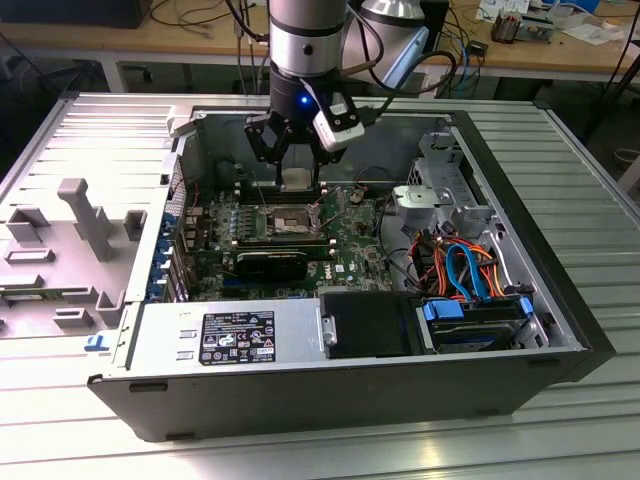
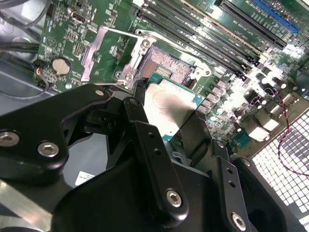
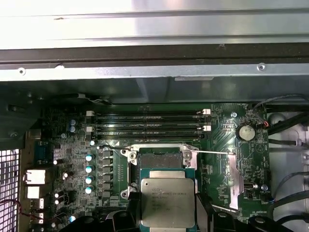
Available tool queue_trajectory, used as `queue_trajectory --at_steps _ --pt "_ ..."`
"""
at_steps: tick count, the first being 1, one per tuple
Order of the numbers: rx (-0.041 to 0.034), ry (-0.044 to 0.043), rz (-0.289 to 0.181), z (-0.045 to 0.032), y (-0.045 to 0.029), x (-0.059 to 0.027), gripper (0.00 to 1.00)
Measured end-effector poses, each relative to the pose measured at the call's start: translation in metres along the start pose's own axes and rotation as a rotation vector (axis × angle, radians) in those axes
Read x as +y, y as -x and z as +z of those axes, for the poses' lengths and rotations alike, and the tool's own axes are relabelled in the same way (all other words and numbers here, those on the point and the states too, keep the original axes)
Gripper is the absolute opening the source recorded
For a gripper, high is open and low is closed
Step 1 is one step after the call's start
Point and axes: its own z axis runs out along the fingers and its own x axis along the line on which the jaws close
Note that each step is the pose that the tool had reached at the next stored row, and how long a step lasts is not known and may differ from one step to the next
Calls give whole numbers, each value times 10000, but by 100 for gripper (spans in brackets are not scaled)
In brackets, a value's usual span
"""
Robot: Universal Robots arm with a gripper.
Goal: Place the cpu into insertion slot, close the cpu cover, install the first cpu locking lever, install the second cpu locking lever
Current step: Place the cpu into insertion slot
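The small, flat, silver-grey square cpu [image 3: 167,202] is gripped by the black hand [image 1: 298,182] over the open insertion slot [image 3: 161,161] (contacts exposed); level, squared alignment seems needed.

Exterior view: high, off the arm [image 1: 305,40], angled down into the open case [image 1: 300,400]; whole case in frame, mid-range

First wrist view: near, steep look down on the motherboard [image 3: 72,145]

Second wrist view: very near, tilted, sights along the gripper [image 2: 166,113] links onto the same board

Both wrist views share socket [image 3: 161,160] [image 2: 166,65], cpu [image 3: 167,202] [image 2: 169,106], coin cell [image 3: 246,131] [image 2: 61,66], memory slots [image 3: 149,123] [image 2: 203,29]; exterior view takes in that socket [image 1: 285,222] too, from farther off
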Motion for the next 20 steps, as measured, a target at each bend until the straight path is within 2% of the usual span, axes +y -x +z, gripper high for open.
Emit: queue_trajectory --at_steps 3,10,18,20 --pt "-10 0 282 2 0 0 54" --pt "-60 25 1466 16 0 -1 54" --pt "-79 33 1920 27 1 -2 54" --pt "-89 34 2173 33 1 -3 54"
